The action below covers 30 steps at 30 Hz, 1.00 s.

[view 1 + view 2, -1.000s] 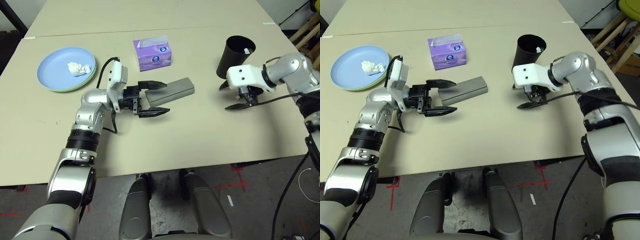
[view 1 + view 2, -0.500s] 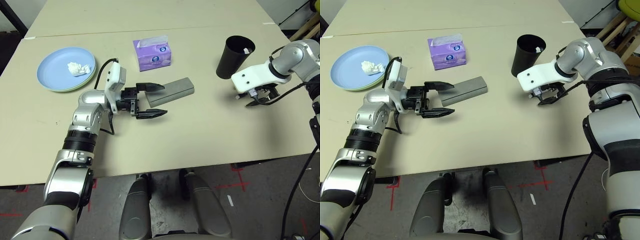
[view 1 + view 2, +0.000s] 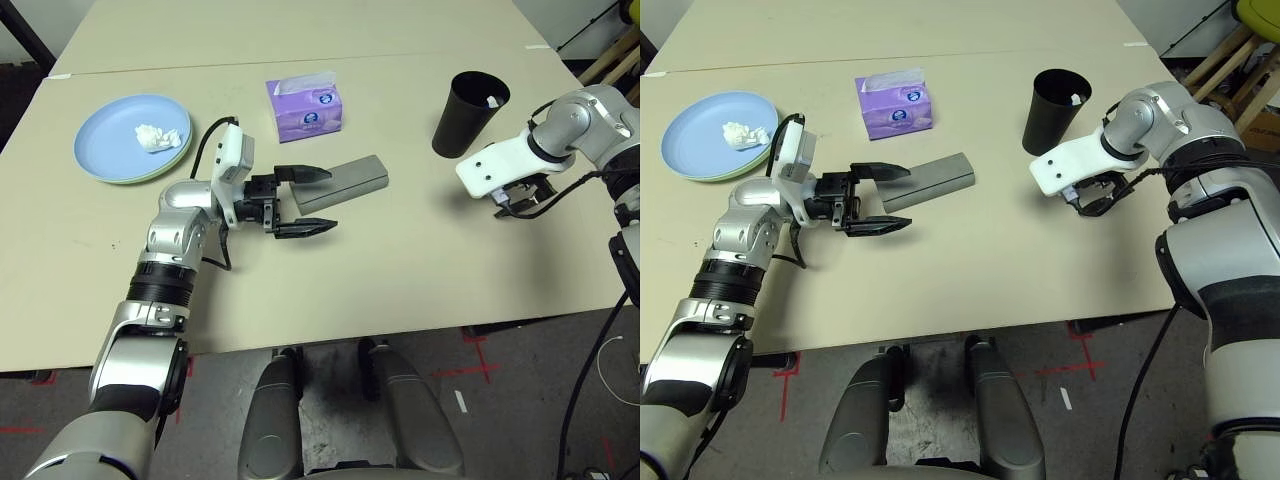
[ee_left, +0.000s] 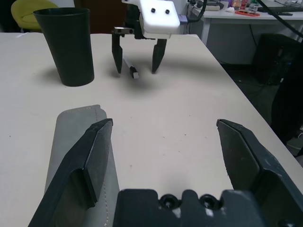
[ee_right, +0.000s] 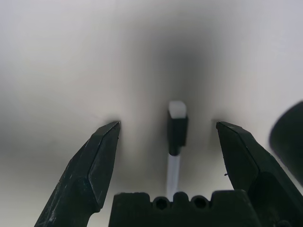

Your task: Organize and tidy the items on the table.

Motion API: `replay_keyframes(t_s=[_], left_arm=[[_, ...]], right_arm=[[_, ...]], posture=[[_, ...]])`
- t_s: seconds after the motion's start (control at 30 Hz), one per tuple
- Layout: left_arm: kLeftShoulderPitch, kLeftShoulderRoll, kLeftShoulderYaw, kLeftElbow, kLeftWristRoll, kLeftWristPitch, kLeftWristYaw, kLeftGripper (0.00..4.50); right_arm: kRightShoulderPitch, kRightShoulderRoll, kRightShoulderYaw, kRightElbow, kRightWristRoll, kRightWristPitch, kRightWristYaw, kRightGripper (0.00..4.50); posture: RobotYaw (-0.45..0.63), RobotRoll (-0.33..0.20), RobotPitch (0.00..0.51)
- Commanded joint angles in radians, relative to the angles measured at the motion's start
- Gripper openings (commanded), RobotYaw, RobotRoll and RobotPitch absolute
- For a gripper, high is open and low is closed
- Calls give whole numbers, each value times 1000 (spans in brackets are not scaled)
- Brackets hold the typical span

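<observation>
Left arm reaches forward, forearm silver, wrist bent so the left gripper lies level, pointing toward the robot's right; its two black fingers stand wide apart. Right arm is bent at the elbow, and the right gripper points steeply downward, fingers likewise spread wide.

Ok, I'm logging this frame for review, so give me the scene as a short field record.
table: beige table
left hand: left hand, open, one finger over the grey case
right hand: right hand, open, straddling a white pen
cup: black cup, upright
plates: blue plate stacked on a green one, tissue wad on top
other: purple tissue box
</observation>
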Motion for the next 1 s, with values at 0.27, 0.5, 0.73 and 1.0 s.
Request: replay_keyframes(t_s=[0.27,0.5,0.73,1.0], left_arm=[[62,3,-13,-81,-12,37,7,4500],[89,-4,-19,-118,-20,59,18,4500],[102,-1,-17,-139,-24,75,23,4500],[124,2,-15,-170,-31,94,34,4500]], right_arm=[[-20,-9,-1,17,-7,-27,26,4480],[-28,-13,-5,17,-4,-29,48,4480],[-30,-16,4,24,-14,-24,58,4109],[-24,-16,19,33,-34,-22,56,1391]], posture=[[101,0,274],[95,0,298],[101,0,308],[107,0,320]])
